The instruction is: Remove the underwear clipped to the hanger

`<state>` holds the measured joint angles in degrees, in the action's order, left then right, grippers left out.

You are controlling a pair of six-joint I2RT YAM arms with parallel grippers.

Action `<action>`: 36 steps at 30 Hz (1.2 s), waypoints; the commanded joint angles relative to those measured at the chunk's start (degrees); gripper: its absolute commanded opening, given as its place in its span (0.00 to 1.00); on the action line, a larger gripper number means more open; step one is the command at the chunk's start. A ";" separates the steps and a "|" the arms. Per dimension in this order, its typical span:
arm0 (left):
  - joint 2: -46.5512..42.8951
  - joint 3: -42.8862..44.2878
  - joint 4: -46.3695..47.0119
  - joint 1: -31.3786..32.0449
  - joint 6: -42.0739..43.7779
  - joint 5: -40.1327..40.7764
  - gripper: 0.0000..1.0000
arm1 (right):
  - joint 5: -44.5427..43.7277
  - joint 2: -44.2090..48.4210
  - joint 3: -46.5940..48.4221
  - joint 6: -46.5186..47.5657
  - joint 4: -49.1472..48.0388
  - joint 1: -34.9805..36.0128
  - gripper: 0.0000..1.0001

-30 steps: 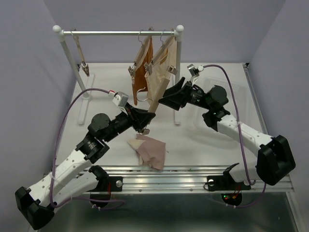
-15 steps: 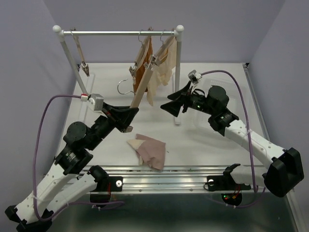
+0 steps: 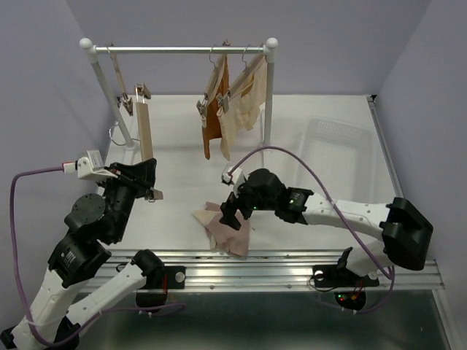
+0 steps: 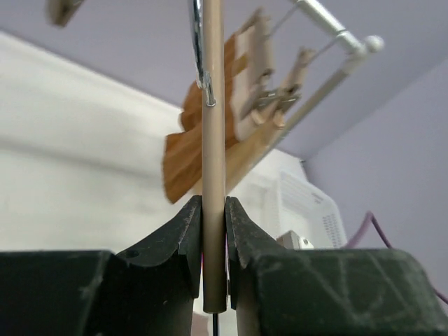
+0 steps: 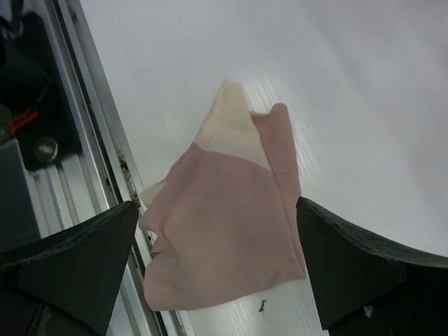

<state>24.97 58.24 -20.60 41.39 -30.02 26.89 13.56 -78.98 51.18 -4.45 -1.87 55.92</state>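
The pale pink underwear (image 3: 228, 235) lies crumpled on the table near the front rail. My right gripper (image 3: 230, 213) hovers just above it, open, and in the right wrist view (image 5: 218, 269) the pink fabric (image 5: 224, 231) lies between the spread fingers. The rust-brown underwear (image 3: 213, 109) and the beige underwear (image 3: 245, 109) hang clipped to wooden hangers on the rack rod (image 3: 179, 49). My left gripper (image 3: 149, 175) is shut on the end of a bare wooden hanger (image 3: 145, 127), held upright at the left. In the left wrist view the hanger bar (image 4: 213, 175) is pinched between the jaws.
A clear plastic tray (image 3: 343, 146) sits at the right of the table. Another wooden hanger (image 3: 120, 80) hangs at the rack's left end. The rack's right post (image 3: 268, 109) stands behind the right arm. The aluminium rail (image 3: 292, 262) runs along the near edge.
My left arm has swung the bare hanger away from the hanging garments to the far left. My right arm has moved from beside the rack down over the pink underwear.
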 commanded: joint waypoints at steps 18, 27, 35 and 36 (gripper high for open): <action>5.88 -1.72 -12.54 -0.08 -11.11 10.20 0.00 | -18.74 -22.89 9.11 13.24 8.20 9.82 0.27; 8.95 -1.55 -10.34 -0.08 -8.21 8.44 0.00 | -47.12 -1.48 8.06 -0.28 6.61 4.82 0.01; 9.39 -1.02 -8.14 -0.08 -5.93 7.21 0.00 | -64.96 12.69 7.10 -2.49 10.31 -8.35 0.01; 9.39 -0.85 -8.05 -0.08 -5.58 7.03 0.00 | -65.85 13.58 7.01 -3.19 10.39 -10.29 0.01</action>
<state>34.44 56.58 -33.21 41.39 -37.76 33.67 -40.16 -68.34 58.33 -4.40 7.22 51.00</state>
